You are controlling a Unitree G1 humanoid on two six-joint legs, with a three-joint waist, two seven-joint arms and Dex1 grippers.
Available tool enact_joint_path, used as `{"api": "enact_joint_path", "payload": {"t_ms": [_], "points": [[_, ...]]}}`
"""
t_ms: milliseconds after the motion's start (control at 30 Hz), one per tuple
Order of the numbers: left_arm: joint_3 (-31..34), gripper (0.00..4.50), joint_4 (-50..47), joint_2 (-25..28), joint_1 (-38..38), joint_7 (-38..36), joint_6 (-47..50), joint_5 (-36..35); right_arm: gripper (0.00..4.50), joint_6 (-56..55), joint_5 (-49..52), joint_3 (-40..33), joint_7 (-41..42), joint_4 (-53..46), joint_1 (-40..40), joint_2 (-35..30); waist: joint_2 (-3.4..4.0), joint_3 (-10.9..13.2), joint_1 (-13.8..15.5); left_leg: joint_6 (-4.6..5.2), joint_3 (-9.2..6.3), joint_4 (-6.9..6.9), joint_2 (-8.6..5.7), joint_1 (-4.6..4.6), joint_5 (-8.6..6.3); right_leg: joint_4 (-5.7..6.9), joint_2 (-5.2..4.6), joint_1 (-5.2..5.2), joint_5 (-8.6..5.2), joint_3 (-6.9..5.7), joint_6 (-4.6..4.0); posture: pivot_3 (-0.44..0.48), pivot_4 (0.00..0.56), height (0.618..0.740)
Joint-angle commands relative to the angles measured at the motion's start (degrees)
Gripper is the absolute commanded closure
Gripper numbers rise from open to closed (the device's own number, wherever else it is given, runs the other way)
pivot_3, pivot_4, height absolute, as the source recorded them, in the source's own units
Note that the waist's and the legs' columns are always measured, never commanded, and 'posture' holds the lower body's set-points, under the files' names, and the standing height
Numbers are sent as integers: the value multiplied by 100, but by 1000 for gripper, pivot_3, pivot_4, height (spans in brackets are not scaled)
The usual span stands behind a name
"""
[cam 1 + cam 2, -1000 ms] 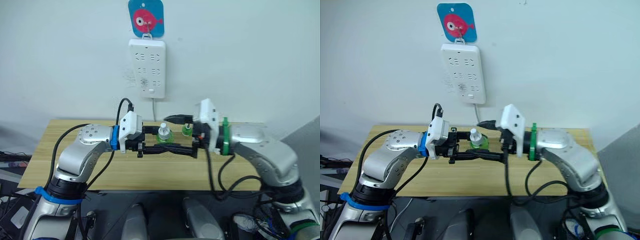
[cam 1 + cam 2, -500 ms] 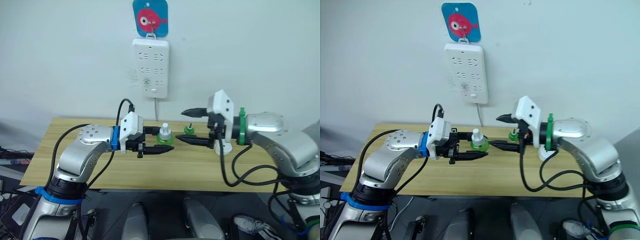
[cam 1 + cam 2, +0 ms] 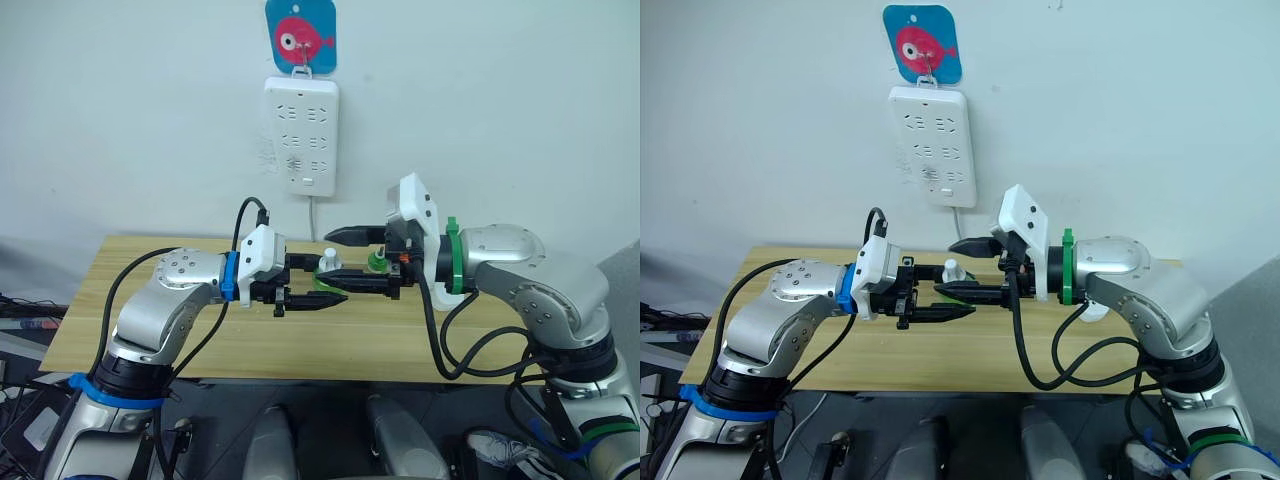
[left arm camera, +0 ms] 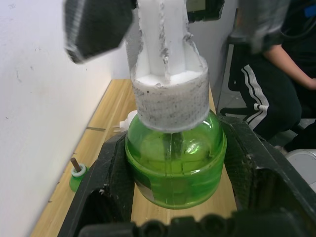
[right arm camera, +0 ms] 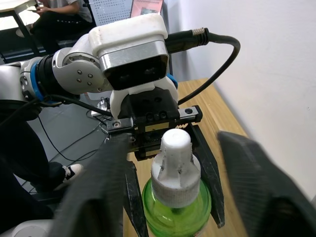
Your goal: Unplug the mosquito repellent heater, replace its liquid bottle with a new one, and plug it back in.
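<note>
Green new bottle [image 4: 175,163]: translucent body upright, clamped between the two fingers of my left gripper [image 3: 322,284], held above the table [image 3: 150,340] in front of the wall.
White cap [image 5: 176,165]: on the neck, ribbed; not yet off.
Right gripper [image 3: 330,255]: jaws wide, one finger on each side of the cap, neither touching it.
Change: half a second ago this gripper stood well off to my right, apart from the bottle; it has come back to straddle the cap.
Meaning: I judge this a fresh bite in unscrewing the cap, so the swap is in its middle stage.
Next move: close squarely on the cap and turn, while my left grip resists the twist.
Old bottle [image 4: 75,178]: small, green, bare wick, standing on the table by the wall.
Mosquito repellent heater [image 3: 1096,311]: probably the white piece on the table behind my right forearm; mostly hidden.
Power strip [image 3: 301,137]: on the wall, nothing plugged in.
</note>
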Motion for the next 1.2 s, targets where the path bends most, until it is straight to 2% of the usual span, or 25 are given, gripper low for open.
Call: {"api": "enact_joint_path", "payload": {"t_ms": [33, 133, 233, 400, 467, 633, 733, 833, 967, 1200], "points": [[71, 2159, -112, 32, -21, 3, -43, -43, 3152, -150, -7, -32, 37, -105, -74, 16, 0, 0, -7, 0, 0, 0, 0, 0, 0, 0, 0, 0, -1, 0, 1, -148, 191, 718], [81, 2159, -81, 53, 18, -3, -46, -30, 4172, -160, 83, -108, 81, -159, -96, 10, 0, 0, -10, 0, 1, 0, 0, 0, 0, 0, 0, 0, -2, 1, 3, -151, 193, 718], [83, 2159, -64, 81, 71, -1, -44, -7, 4202, -108, 290, -304, 75, -207, -171, 29, 0, 0, -11, 0, 1, -1, 0, 0, 0, 0, 0, 0, -2, 1, 3, -151, 194, 718], [101, 2159, 176, 284, 413, 76, 77, 152, 4202, 289, 1121, -1145, -449, -178, -402, 203, 1, 0, -12, 0, 1, -1, 1, 0, 0, 1, 0, -1, 0, 1, 1, -150, 195, 718], [176, 2159, 408, 469, 699, 119, -46, 353, 4202, 79, 749, -1077, -517, -301, -114, 3, 1, 0, -14, 1, 1, -3, 2, 2, 0, 0, 0, 0, -1, 1, 1, -149, 200, 718], [305, 2159, 480, 859, 1343, 155, -394, 671, 4202, -1721, -1360, 8, -874, -173, 1274, -256, 3, 6, 5, 2, 3, -15, 3, -2, -1, -5, 0, -11, -10, 3, 15, -124, 224, 718], [414, 2159, 298, 969, 1649, 209, -346, 634, 4202, -2959, -2358, 338, -1517, 668, 2031, 250, 3, 9, 38, 2, 9, -15, 3, -1, -1, -7, -2, -11, -14, 8, 22, -104, 237, 718], [484, 2159, 86, 1024, 1788, 264, -241, 552, 4202, -4027, -2999, 416, -1965, 1873, 2340, 788, 4, 26, 51, 2, 19, -12, 4, 3, -1, -7, -2, -9, -15, 18, 23, -79, 254, 718], [519, 2159, -212, 1030, 1859, 353, -47, 476, 4202, -4890, -3463, 293, -2371, 3574, 2275, 1287, 7, 35, 139, 2, 30, -10, 4, 11, 0, -7, -2, -6, -15, 27, 23, -51, 256, 718], [561, 2159, -437, 1044, 1806, 422, 204, 348, 4202, -6012, -3837, 4, -2789, 5416, 1963, 1656, 11, 45, 290, 2, 28, -21, 5, 12, -1, -7, 0, -8, -15, 23, 23, -37, 254, 718]]}}
